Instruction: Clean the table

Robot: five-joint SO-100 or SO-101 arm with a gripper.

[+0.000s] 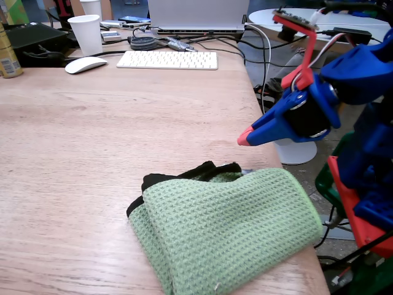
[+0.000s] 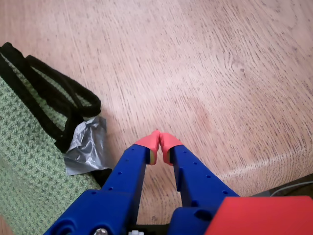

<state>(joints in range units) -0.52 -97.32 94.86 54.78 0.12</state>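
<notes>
The table point(image 1: 92, 123) is a wide desk with a light wood-grain top point(image 2: 205, 68). A folded green waffle cloth point(image 1: 227, 227) with black edging lies near its front right corner, also at the left of the wrist view point(image 2: 24, 161). My blue gripper point(image 1: 244, 137) with red tips hangs above the table's right edge, just beyond the cloth. In the wrist view the gripper point(image 2: 159, 141) is shut, red tips touching, nothing held between them. A grey crumpled piece of tape or foil point(image 2: 88, 144) lies at the cloth's edge, left of the fingers.
At the back stand a white keyboard point(image 1: 167, 59), a white mouse point(image 1: 86, 64), a paper cup point(image 1: 86, 34), a can point(image 1: 7, 55), cables and a laptop point(image 1: 198, 15). A round white table point(image 1: 295, 24) stands beyond the right edge.
</notes>
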